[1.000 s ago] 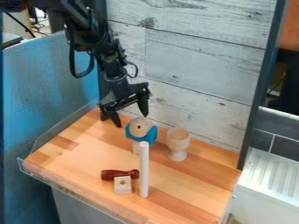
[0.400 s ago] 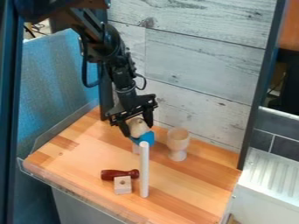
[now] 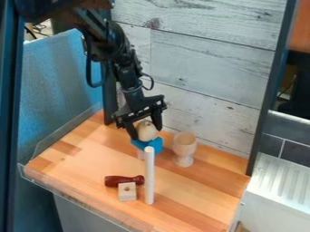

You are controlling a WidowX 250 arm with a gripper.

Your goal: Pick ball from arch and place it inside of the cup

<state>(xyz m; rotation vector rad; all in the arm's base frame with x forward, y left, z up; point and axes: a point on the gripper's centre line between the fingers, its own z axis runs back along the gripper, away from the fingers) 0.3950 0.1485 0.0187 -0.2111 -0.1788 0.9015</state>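
Ball (image 3: 146, 132), pale wood and round with a small dark hole near its top, is at the blue arch (image 3: 155, 144) in the camera view, just above the arch's curved top. The black gripper (image 3: 146, 132) hangs down around it, reaching both its left and right sides. Whether the gripper has a firm grasp on the ball or is merely placed about it cannot be told. The arm (image 3: 128, 72) comes in from the upper left and slants down to this spot.

Near the arch, on the view's right and apart from it, the wooden cup (image 3: 184, 146) stands upright on its stem and rounded foot. The ball is outside the cup, to its left in the view. A white rod (image 3: 149, 179) rises upright in front of the arch, its top end overlapping the arch's lower part from this angle. Beside the rod's lower half, on the left, a dark red handle (image 3: 121, 181) lies on its side, with a small light wooden block (image 3: 127, 192) just in front of it, a hole in the block's face. All these stand or lie on a striped wooden board (image 3: 79, 170), backed by a whitish plank wall (image 3: 209, 72), with a blue partition (image 3: 57, 86) on the left.
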